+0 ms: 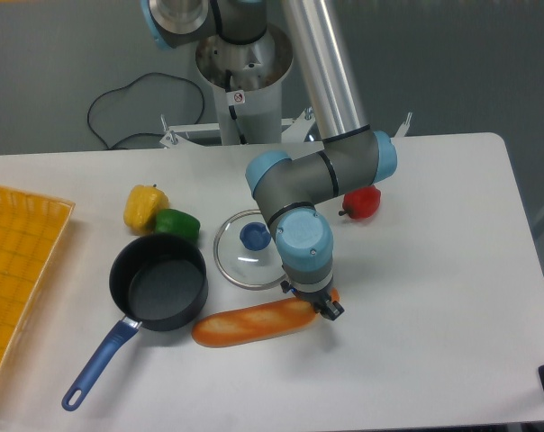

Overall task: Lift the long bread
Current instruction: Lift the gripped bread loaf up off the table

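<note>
Camera view: fingers [321, 304] clamped on right end of long bread [254, 322], lying on table [434, 297] just below glass lid [248, 249], right of black pan [158, 284].

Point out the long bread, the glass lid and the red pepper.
long bread [249, 322]: fixed camera, middle of the loaf's top.
glass lid [254, 236]: fixed camera, on its blue knob.
red pepper [366, 203]: fixed camera, on its visible right side.
</note>
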{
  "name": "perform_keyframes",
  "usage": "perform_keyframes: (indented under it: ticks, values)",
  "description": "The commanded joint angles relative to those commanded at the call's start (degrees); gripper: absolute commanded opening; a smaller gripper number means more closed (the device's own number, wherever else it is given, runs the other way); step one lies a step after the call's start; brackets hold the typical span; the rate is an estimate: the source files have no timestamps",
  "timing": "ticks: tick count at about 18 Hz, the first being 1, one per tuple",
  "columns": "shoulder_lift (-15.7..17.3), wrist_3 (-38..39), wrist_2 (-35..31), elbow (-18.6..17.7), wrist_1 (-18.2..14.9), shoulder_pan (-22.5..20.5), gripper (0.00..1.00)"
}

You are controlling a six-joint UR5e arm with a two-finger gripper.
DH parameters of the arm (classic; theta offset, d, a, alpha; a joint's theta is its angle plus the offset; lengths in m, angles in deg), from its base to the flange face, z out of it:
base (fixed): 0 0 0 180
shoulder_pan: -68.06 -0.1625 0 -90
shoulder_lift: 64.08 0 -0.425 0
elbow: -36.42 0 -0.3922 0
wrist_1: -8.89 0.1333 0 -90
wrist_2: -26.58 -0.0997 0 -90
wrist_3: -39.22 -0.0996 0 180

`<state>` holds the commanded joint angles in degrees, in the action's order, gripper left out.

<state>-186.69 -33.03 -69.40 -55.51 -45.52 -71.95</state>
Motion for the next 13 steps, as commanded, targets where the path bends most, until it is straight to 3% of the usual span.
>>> perform_keyframes:
  ticks: [8, 13]
  values:
    - [1.8, -3.2, 1.2, 2.9, -6.4, -1.7, 0.33]
    - [3.6, -4.5, 3.5, 3.1, -8.7, -3.2, 0.33]
